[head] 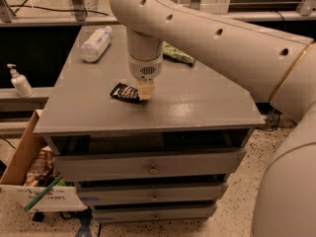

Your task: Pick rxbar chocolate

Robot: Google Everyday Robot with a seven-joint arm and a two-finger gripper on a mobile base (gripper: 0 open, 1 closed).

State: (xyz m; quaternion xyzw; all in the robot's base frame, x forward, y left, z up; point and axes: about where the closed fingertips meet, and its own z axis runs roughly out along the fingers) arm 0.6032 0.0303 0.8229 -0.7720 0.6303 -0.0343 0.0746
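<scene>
We are working on the grasp. The end effector is sitting low over the right end of the rxbar chocolate, which is lying flat near the front of the desk. We cannot tell whether it is apart or clamped. We are wanting it squared across the bar's narrow width, then a firm pinch before lifting.
</scene>
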